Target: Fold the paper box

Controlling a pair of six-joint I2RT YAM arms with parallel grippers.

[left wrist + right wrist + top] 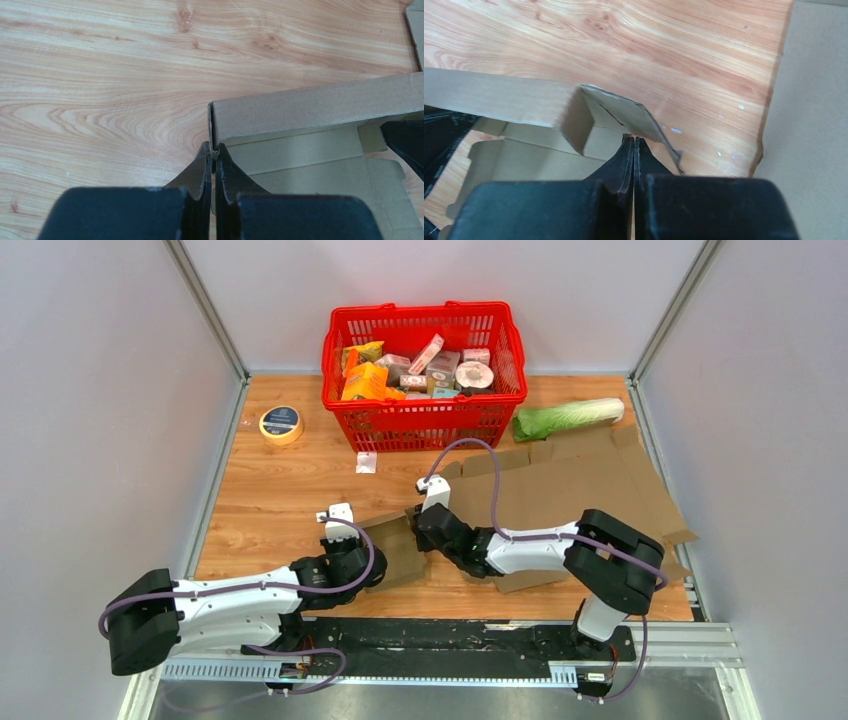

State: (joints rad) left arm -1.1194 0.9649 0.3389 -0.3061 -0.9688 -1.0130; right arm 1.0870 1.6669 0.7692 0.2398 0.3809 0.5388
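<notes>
The paper box is a small brown cardboard piece, partly raised, lying between my two grippers on the wooden table. My left gripper is shut on the corner of its upright wall; in the left wrist view its tips pinch the cardboard edge of the box. My right gripper is at the box's right end. In the right wrist view its jaws are pressed together just under a bent flap of the box, with no cardboard seen between them.
A large flat cardboard sheet lies right of the box under the right arm. A red basket of groceries stands at the back, with a green cabbage to its right, a yellow tape roll at the left and a small white tag.
</notes>
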